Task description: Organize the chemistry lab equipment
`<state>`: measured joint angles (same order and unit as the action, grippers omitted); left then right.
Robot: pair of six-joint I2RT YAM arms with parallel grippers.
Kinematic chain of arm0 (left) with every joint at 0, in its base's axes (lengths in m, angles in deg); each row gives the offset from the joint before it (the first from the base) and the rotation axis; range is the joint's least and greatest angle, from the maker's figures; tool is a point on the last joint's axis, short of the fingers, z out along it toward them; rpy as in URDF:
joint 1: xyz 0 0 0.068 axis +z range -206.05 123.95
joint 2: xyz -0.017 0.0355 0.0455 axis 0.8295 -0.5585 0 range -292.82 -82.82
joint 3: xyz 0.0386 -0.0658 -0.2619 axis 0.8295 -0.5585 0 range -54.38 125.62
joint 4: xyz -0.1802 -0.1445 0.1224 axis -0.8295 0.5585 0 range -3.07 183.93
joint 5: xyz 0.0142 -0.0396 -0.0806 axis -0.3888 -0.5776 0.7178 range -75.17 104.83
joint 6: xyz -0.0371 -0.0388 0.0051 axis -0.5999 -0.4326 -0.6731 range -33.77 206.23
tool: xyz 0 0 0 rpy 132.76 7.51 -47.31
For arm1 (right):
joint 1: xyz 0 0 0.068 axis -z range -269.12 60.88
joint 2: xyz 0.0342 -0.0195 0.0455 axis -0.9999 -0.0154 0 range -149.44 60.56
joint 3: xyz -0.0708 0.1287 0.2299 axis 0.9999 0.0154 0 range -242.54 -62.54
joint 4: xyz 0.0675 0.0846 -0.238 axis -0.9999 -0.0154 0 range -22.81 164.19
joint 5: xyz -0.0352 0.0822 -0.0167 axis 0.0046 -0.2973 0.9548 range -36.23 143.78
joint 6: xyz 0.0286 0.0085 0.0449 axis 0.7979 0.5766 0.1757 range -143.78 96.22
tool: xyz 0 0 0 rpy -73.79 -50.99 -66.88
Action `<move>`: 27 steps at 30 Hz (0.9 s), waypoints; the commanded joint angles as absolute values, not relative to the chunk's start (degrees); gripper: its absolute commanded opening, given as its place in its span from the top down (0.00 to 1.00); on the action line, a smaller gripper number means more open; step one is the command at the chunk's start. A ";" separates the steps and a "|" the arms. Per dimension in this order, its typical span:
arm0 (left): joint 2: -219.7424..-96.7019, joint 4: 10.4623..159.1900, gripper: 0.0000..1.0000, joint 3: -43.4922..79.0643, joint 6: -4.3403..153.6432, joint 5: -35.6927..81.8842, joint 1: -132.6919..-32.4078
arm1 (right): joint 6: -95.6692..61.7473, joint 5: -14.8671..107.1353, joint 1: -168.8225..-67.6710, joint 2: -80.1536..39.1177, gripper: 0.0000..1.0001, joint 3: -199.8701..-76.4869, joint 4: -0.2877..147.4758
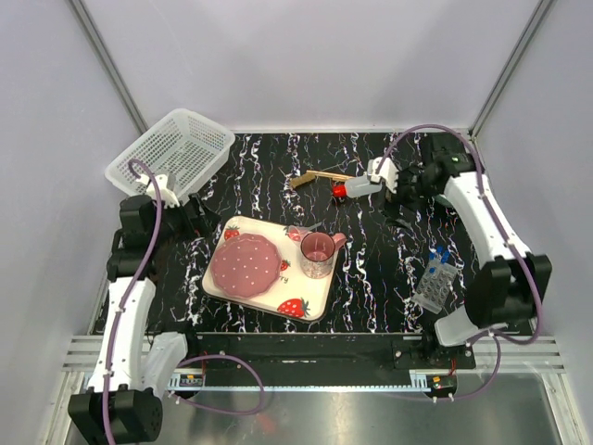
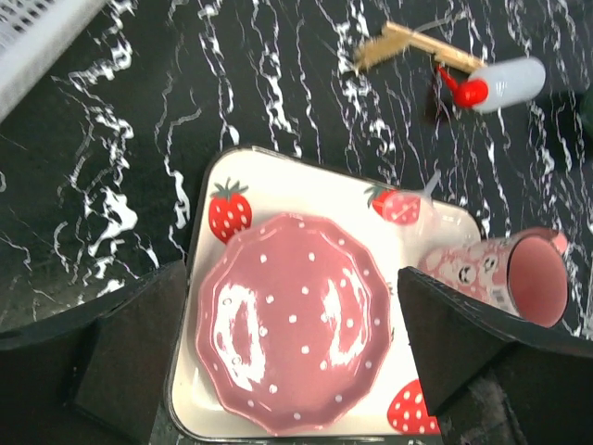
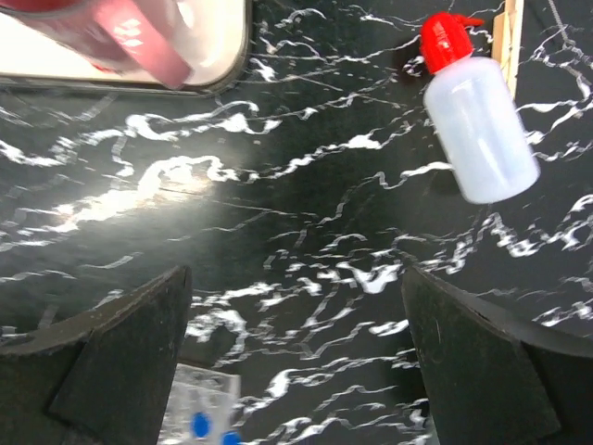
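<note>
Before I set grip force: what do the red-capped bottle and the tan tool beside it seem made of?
Bottle: likely soft plastic, milky translucent, matte; its red cap looks like glossy moulded plastic. Tan tool: probably bare wood, judging by its pale, flat, dull surface, though too small to be sure.

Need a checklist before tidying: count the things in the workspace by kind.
red-capped squeeze bottle: 1
wooden tool: 1
clear tube rack: 1
pink plate: 1
pink cup: 1
strawberry-print tray: 1
white basket: 1
clear funnel: 1
brush: 1
Total: at least 9
The blue-tipped tubes in the rack are too small to count.
</note>
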<state>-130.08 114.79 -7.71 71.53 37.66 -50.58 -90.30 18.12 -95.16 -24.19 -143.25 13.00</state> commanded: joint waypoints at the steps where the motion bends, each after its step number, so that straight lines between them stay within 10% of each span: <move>1: -126.59 114.79 0.01 -10.35 74.10 38.83 -51.83 | -104.63 28.01 -97.99 -31.27 0.00 -149.72 16.96; 27: -124.56 113.21 0.01 -14.83 75.51 38.99 -53.50 | -103.67 38.84 -103.18 -66.26 0.08 -166.96 31.65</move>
